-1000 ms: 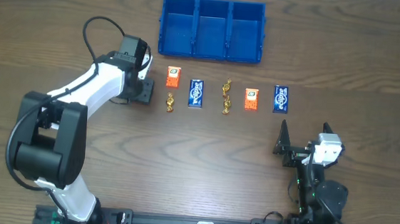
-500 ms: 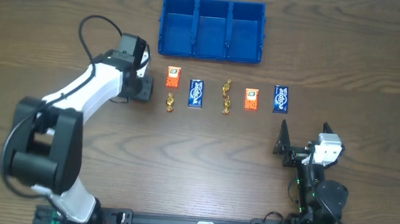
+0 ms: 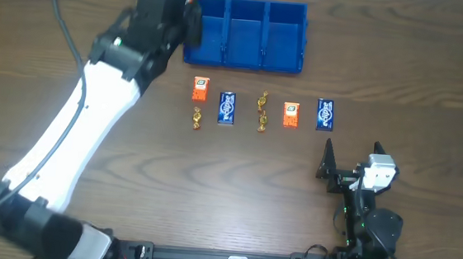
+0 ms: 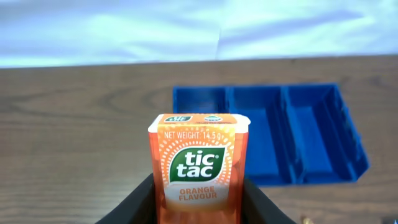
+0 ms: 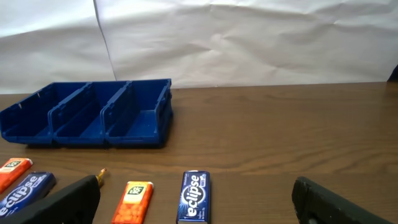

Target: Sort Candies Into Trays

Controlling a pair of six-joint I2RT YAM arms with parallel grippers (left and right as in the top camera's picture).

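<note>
Overhead, the left gripper (image 3: 178, 14) sits high above the table (image 3: 435, 71), near the left end of the tray (image 3: 243, 60). Its fingers (image 4: 256, 199) are clamped on the two sides of the held box (image 4: 199, 165), which stands upright between them. From the wrist camera the tray lies ahead of the box and beyond it.

Held box: a small clear-sided orange case. The label has an orange ground with fine white rays and a green oval logo with white lettering. Lines of small white print run above and below the logo. An orange strip along the top edge carries two small green marks.

Tray: blue plastic, with three compartments side by side.

On the table, in a row below the tray, lie two orange boxes (image 3: 201, 88) (image 3: 291, 114) with the same label. With them are two dark blue packs (image 3: 227, 107) (image 3: 325, 114) with slanted white lettering. Three gold-wrapped candies (image 3: 197, 118) (image 3: 262, 103) (image 3: 261, 123) lie there too, showing no legible print. All of these lie apart from the tray.

The right gripper (image 3: 326, 163) stays low near its base, below the right-hand blue pack. Its fingers are spread wide with nothing between them.
</note>
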